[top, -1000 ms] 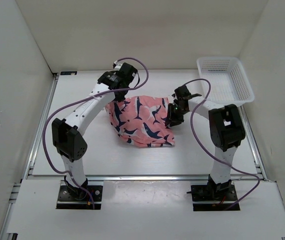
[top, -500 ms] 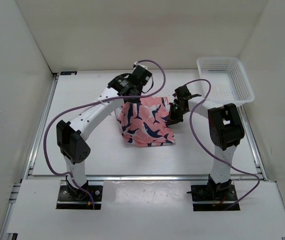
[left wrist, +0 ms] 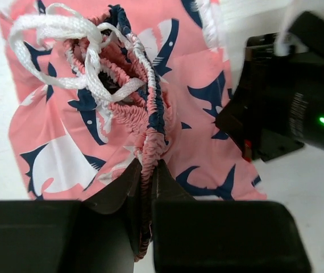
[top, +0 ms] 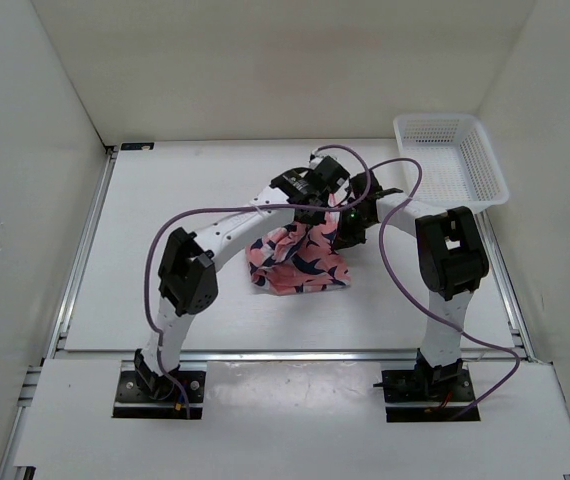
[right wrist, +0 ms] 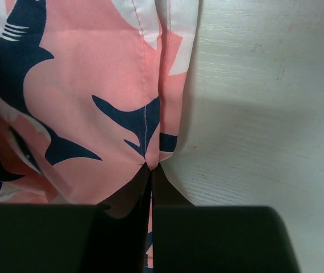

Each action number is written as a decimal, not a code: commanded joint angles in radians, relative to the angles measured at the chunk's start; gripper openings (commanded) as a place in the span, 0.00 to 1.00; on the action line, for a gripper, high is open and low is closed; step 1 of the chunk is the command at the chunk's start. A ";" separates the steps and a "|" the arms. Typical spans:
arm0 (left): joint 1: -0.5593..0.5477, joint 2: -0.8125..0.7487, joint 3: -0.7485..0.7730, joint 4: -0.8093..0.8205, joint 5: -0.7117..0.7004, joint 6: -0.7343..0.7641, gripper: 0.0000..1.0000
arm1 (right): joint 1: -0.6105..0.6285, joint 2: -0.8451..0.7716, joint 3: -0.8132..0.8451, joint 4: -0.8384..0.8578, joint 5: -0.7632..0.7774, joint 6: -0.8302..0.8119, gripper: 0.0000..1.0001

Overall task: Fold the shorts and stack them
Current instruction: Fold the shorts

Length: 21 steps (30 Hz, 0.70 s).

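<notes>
Coral-pink shorts (top: 300, 265) lie bunched at the middle of the table (top: 165, 220), between both arms. The left end effector (left wrist: 146, 173) is clamped narrowly on the gathered waistband, near the white drawstring (left wrist: 65, 34). The right end effector (right wrist: 150, 173) is pinched tight on the fabric's right edge.

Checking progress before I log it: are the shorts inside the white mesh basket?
No, the shorts lie on the table, well to the left of the basket and apart from it.
</notes>
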 commanded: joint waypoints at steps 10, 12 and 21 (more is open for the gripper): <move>0.005 0.089 0.158 0.027 0.077 -0.185 0.22 | 0.000 0.036 -0.023 0.014 0.025 -0.001 0.00; 0.005 0.080 0.169 0.027 0.120 -0.195 0.54 | 0.000 0.036 -0.023 0.014 0.025 -0.001 0.00; 0.111 -0.154 0.079 0.018 0.242 -0.215 0.87 | 0.000 0.016 -0.041 0.014 0.025 -0.001 0.04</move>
